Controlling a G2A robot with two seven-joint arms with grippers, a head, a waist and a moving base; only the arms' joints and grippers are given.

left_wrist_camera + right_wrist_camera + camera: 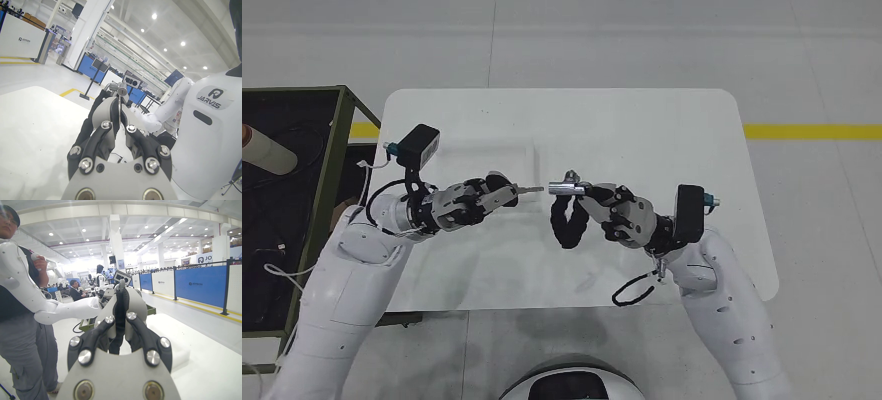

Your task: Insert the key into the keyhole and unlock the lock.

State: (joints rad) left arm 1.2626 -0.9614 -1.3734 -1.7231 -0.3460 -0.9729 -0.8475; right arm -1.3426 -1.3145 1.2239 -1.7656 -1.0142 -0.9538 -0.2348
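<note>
My left gripper point(510, 191) hangs over the middle of the white table point(642, 120), shut on a thin silver key point(529, 188) whose blade points toward the lock. My right gripper point(587, 193) faces it, shut on the lock's black cable point(567, 226), with the silver lock cylinder point(564, 186) sticking out toward the key. A small gap separates key tip and cylinder. In the left wrist view the key point(119, 111) stands edge-on between the left gripper's point(119, 103) pads, just below the keyhole point(122, 92). In the right wrist view the right gripper point(121, 294) clamps the black cable point(120, 311); the lock's metal top point(121, 283) shows past it.
A dark green cart point(302, 150) with cables stands against the table's left edge. A loose black cord point(634, 292) loops near the front edge under the right arm. Bare tabletop lies behind and in front of both grippers, save for a flat white slab under and behind the left one.
</note>
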